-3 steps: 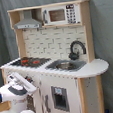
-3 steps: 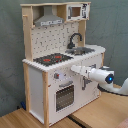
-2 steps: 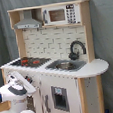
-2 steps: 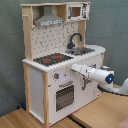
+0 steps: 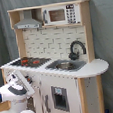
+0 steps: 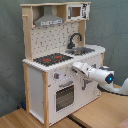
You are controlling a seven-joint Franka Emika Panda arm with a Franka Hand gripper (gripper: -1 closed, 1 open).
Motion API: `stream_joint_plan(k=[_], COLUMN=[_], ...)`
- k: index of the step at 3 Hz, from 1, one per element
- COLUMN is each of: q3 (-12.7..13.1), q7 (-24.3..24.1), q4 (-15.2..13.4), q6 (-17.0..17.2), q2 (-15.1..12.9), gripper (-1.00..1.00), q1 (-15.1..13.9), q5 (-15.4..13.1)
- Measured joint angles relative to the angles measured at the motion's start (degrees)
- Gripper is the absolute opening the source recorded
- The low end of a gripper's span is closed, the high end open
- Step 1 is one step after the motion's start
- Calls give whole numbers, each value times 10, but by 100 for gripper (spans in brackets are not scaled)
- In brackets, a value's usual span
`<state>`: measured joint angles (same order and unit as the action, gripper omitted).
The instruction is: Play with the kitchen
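Second exterior view shows the kitchen standing on a pale wooden floor against a grey curtain, with the arm's gripper pressed up to the front panel just below the hob, probably so it can reach a knob. Whether its jaws are apart or together I cannot tell, since the wrist hides them. In the first exterior view the gripper sits at the same front edge, under the hob. Counting: one hob with two red rings, one black tap, one sink, one grey hood, one microwave, one oven door.
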<state>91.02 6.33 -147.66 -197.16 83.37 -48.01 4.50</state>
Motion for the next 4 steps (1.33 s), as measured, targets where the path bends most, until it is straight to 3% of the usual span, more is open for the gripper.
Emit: stream_joint_plan(k=[4], q3=[0], q7=[-225], q4=[0], q6=[0], q2=[0], gripper=[-100], q1=[1], q5=[0])
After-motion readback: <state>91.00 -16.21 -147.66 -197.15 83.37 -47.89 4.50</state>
